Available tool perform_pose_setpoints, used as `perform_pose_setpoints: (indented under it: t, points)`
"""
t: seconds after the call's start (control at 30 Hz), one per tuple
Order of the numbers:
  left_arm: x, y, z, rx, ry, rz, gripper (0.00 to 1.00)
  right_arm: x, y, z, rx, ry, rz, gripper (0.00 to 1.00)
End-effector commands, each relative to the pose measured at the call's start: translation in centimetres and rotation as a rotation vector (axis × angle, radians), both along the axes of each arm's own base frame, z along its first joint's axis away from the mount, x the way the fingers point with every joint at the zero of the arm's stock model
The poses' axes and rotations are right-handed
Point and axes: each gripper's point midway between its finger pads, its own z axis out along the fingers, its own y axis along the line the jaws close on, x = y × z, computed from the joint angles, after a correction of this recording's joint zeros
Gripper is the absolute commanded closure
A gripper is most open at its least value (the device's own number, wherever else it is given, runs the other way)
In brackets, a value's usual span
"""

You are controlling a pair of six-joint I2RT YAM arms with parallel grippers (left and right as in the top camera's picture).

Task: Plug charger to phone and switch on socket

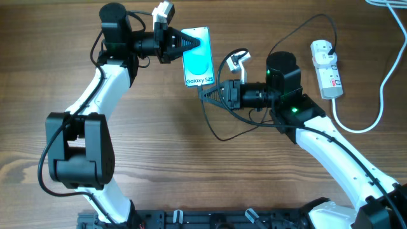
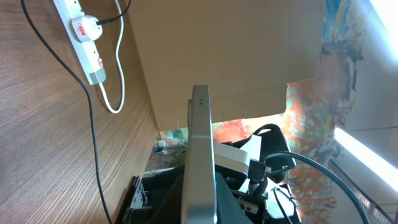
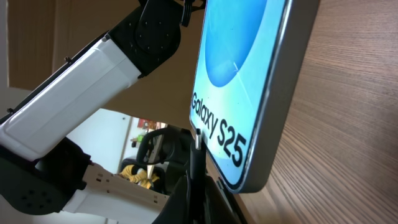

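My left gripper (image 1: 191, 43) is shut on the phone (image 1: 198, 56) and holds it off the table, teal screen up. In the left wrist view the phone (image 2: 200, 149) shows edge-on between the fingers of the left gripper (image 2: 200, 208). My right gripper (image 1: 208, 94) is shut on the charger's connector, just below the phone's lower end. In the right wrist view the charger tip (image 3: 198, 138) sticks up from the right gripper (image 3: 196, 186) beside the "Galaxy S25" end of the phone (image 3: 249, 81); I cannot tell whether they touch. The socket (image 1: 326, 69) lies at the far right.
The charger's thin black cable (image 1: 219, 130) loops on the table under the right arm and runs up to a plug in the socket (image 2: 84, 37). A thick white cord (image 1: 381, 95) curves off the socket toward the right edge. The left arm (image 3: 93, 68) fills the right wrist view's left side.
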Motion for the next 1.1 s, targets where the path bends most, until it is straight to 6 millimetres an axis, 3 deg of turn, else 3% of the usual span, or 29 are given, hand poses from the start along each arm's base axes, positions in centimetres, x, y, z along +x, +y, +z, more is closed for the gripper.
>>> perform_pose_setpoints:
  t: [0.0, 0.27, 0.53, 0.77, 0.87, 1.07]
  points:
    - [-0.5, 0.1, 0.8, -0.007, -0.041, -0.028, 0.96, -0.3, 0.2, 0.5, 0.013, 0.021, 0.021, 0.95]
    - [0.4, 1.9, 0.8, -0.006, -0.041, 0.015, 0.96, -0.7, 0.2, 0.6, 0.025, 0.065, 0.036, 0.96]
    - [0.8, 1.8, 0.8, -0.003, -0.033, 0.036, 0.96, -0.7, 0.2, 0.5, 0.026, 0.086, 0.031, 0.96]
    - [0.8, 1.8, 0.8, -0.003, -0.025, 0.036, 0.96, 0.1, 0.6, -1.0, 0.015, 0.106, 0.031, 0.96]
    - [0.8, 1.8, 0.8, -0.003, -0.026, 0.036, 0.96, -0.1, 0.8, 0.1, 0.052, 0.057, 0.067, 0.96]
    - [0.9, 1.8, 0.7, -0.001, -0.026, 0.047, 0.96, -0.4, 0.9, 0.3, 0.061, 0.065, 0.086, 0.96]
